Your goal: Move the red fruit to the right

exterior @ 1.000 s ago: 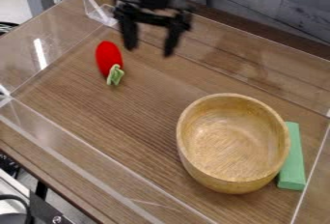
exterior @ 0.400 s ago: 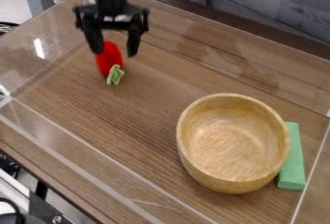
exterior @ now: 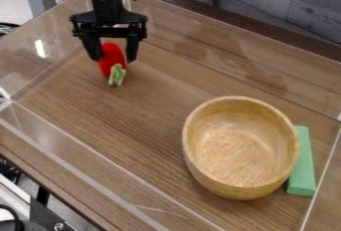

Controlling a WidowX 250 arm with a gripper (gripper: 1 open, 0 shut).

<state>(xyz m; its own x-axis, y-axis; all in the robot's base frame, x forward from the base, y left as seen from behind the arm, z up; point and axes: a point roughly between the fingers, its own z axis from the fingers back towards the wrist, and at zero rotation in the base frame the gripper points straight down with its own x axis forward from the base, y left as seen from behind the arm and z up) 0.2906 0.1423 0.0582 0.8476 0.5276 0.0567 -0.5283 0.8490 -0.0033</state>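
Camera: open gripper straddles unlabeled red fruit.

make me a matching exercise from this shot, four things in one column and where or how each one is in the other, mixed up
Things:
1. red fruit
2. wooden bowl
3. green block
4. claw

Place or state:
A. flat along the bowl's right side
B. open, pointing down over the fruit
C. upright and empty, right part of the table
D. lying at the left rear, between the fingers

Pairs: 1-D, 2-C, 3-A, 4-B
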